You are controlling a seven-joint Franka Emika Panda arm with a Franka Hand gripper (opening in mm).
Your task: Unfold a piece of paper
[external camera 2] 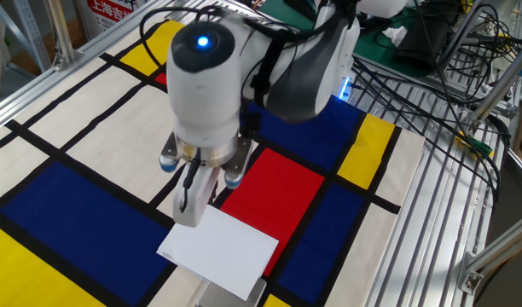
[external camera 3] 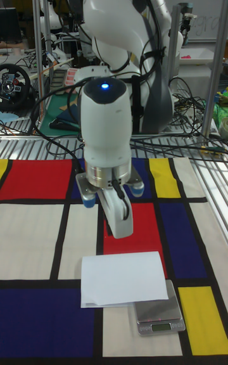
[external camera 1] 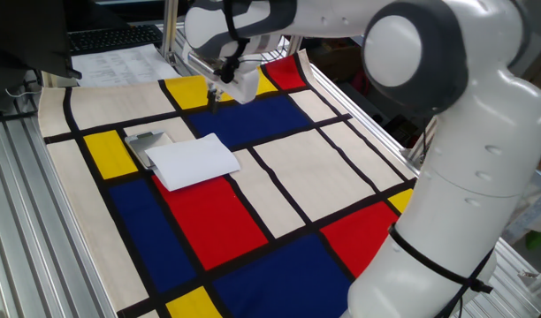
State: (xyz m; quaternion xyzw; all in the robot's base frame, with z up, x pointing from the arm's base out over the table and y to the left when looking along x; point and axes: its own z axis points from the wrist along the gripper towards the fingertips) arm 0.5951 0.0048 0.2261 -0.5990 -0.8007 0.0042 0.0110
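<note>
My fingers [external camera 3: 120,225] hang empty w/ gap not readable, above the folded plain white rectangular paper sheet [external camera 3: 123,278] lying partly over a small shiny grey digital scale [external camera 3: 159,317]; should pinch top layer's free edge only.

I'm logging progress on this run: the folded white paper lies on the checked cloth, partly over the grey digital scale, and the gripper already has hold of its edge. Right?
Not quite. The gripper holds nothing: in the tall fixed view it hangs apart from the piece of paper, short of its near edge. The rest stands: the paper lies folded on the checked cloth, partly over the grey digital scale.
</note>
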